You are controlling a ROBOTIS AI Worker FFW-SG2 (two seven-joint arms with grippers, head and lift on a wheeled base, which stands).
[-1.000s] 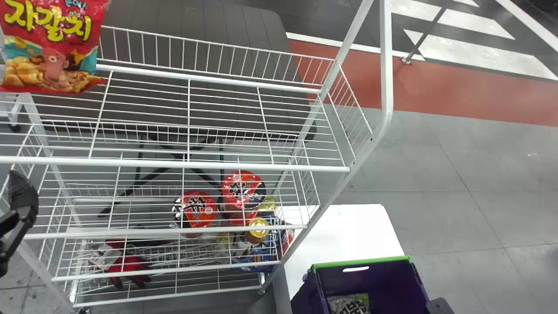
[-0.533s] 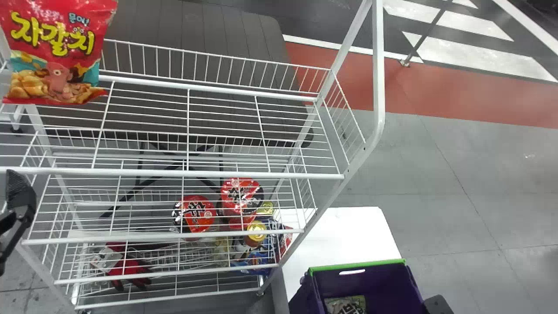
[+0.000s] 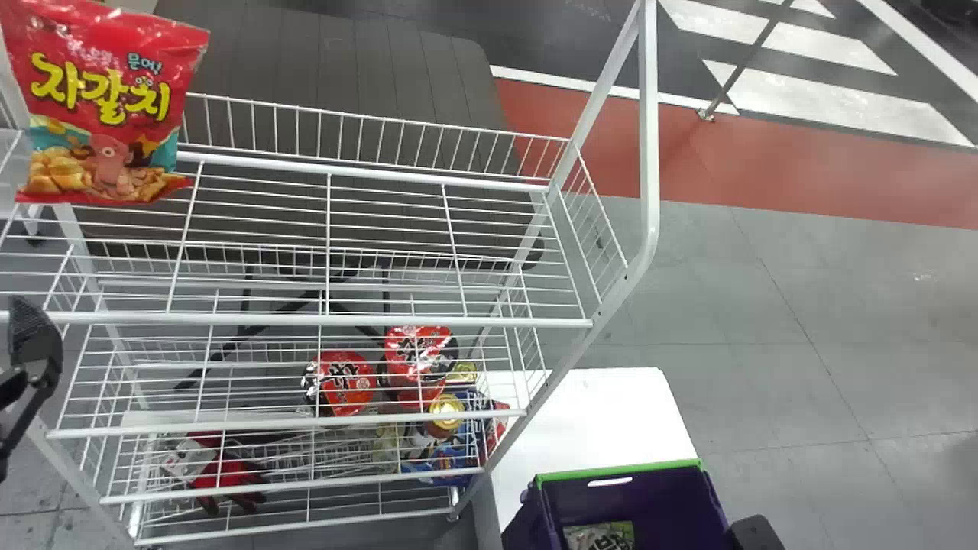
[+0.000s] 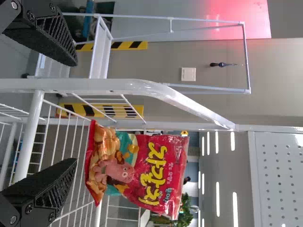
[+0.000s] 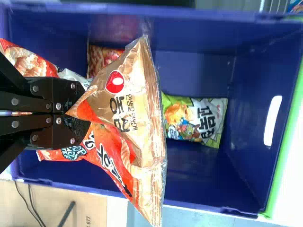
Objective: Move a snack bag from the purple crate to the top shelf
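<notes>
Well, the right end effector is clamped onto an orange-and-tan snack bag above the purple crate. That bag narrows into the grip and fans out away from it, its wide crimped edge facing the crate's slotted wall. Its longest visible line, corner to corner, runs roughly parallel to that wall; creases hide the true long axis. Beneath, a green-and-grey snack bag lies with its long axis pointing toward the slotted wall. The crate sits on the white worktop.

The left end effector is released, fingers spread, near the left end of the top shelf. A red snack bag is upright at that end, long axis close to vertical and printed face toward the robot.
</notes>
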